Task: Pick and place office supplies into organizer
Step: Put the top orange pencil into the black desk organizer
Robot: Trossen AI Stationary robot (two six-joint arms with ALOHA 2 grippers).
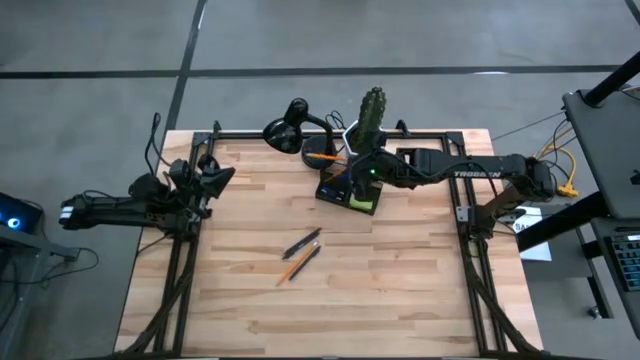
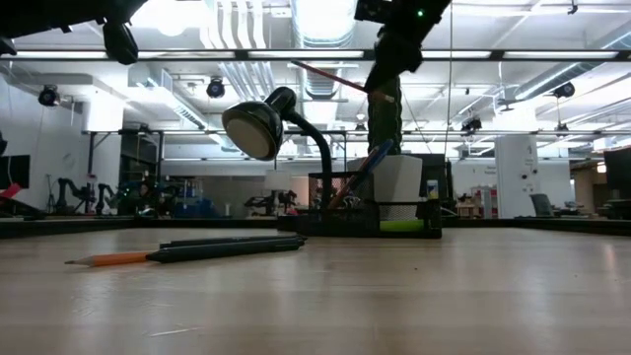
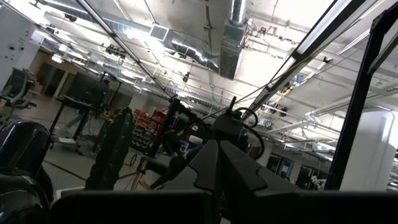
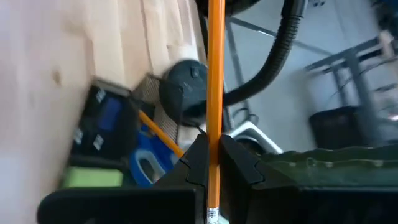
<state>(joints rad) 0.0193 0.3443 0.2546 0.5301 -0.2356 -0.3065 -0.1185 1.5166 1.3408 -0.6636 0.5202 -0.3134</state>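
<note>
Right wrist view: orange pencil (image 4: 215, 74) between right tool (image 4: 212, 163) fingers (pinched).

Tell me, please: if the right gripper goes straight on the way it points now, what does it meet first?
Probably the organizer. The right gripper, shut on an orange pencil, points down toward it and the lamp base beside it; depth is unclear.

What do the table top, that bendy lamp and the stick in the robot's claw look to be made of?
Table top: pale wood planks, visible grain, smooth finish. Desk lamp: glossy black shade, probably metal or plastic, on a flexible neck. Orange pencil, pinched in the right gripper: likely painted wood, though this is uncertain.
</note>
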